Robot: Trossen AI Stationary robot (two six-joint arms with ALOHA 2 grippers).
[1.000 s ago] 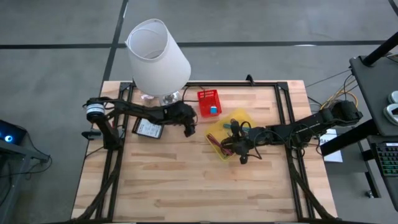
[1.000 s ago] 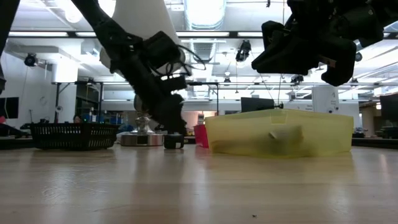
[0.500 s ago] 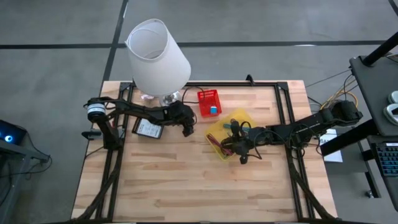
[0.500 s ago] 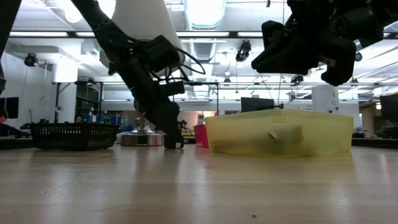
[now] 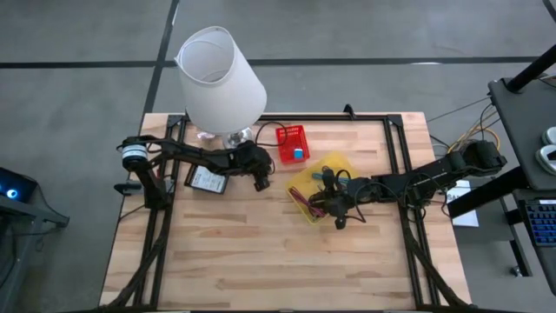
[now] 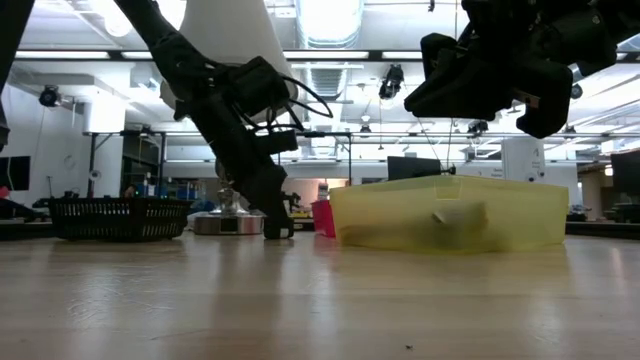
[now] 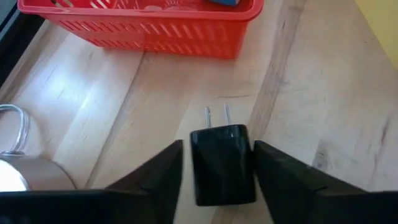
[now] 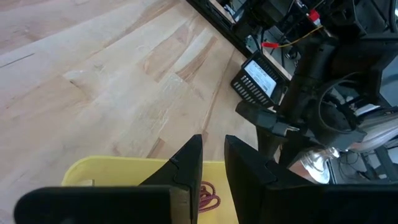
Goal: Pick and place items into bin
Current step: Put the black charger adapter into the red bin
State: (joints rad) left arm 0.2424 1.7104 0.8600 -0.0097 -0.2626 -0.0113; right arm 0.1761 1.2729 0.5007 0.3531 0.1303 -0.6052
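A small black cube point(image 7: 222, 165) with two metal prongs lies on the wooden table, prongs toward the red basket point(image 7: 143, 28). My left gripper point(image 7: 219, 146) is down over it, near the lamp's foot point(image 7: 18, 168) and left of the yellow bin point(image 5: 304, 187). In the low view its fingers point(image 6: 278, 228) hide the cube. My right gripper point(image 8: 213, 146) hovers above the bin point(image 6: 445, 215), its fingers a narrow gap apart with nothing between them. A maroon tie point(image 8: 208, 196) lies in the bin. My left gripper has the cube's two opposite side faces point(image 7: 251, 163) between its two fingers. The fingers slant down at it from the table's left and lie along the cube, prongs pointing away from the wrist. The cube rests flat on the table.
The big white lamp point(image 5: 221, 78) stands at the far left. The red basket point(image 5: 293, 143) holds a blue thing point(image 5: 298, 153). A black box with a white label point(image 5: 207, 181) lies beside the left arm. Bare wood fills the near half of the table point(image 5: 278, 261).
My left gripper has tipped down over the black cube; in the low view the cube showed below its fingers and is now covered by them. The cube has kept its place on the table.
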